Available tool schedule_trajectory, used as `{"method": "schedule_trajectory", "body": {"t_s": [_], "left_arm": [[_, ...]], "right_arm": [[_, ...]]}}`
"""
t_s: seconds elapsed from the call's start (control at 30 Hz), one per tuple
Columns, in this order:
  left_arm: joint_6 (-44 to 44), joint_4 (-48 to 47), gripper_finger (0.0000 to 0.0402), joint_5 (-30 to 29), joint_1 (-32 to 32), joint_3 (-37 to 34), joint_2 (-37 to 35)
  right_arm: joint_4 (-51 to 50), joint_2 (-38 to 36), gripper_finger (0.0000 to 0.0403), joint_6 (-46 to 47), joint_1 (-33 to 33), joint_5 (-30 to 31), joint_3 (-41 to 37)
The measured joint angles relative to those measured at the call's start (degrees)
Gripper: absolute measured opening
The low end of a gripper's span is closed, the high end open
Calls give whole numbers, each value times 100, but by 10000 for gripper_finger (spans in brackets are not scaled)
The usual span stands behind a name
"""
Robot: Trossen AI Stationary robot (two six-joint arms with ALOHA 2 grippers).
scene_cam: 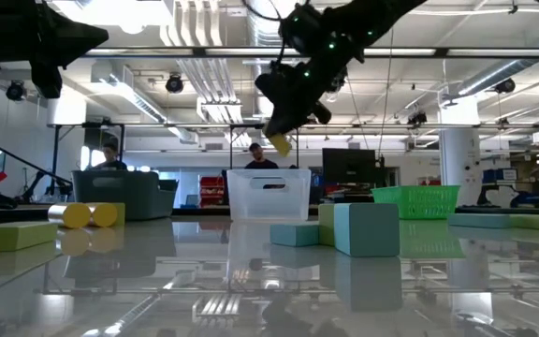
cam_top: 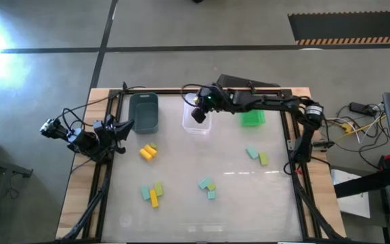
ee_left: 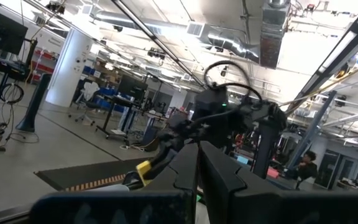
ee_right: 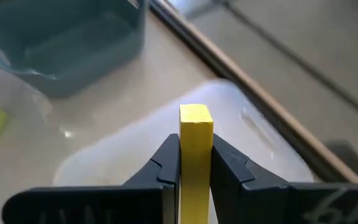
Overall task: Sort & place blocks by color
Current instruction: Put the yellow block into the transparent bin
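Right gripper [ee_right: 196, 163] pinches yellow bar [ee_right: 196, 149] on flat sides, above clear bin [ee_right: 241, 134]. Looks light, rigid, smooth; may slip. Left gripper at table's left edge: can't tell.

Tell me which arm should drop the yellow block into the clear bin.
Right. The right gripper already holds the yellow block in its jaws, directly over the clear bin. The left gripper waits at the table's left edge, beside the dark teal bin.
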Motion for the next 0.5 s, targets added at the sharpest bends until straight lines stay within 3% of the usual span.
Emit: {"method": "schedule_trajectory", "body": {"t_s": [0.17, 0.5], "left_arm": [[0, -1, 0, -1, 1, -7, 0], [-2, 3, 0, 0, 1, -13, 0]], "right_arm": [[-871, 467, 38, 674, 24, -47, 641], [-974, 1331, 54, 1696, -37, 12, 1073]]}}
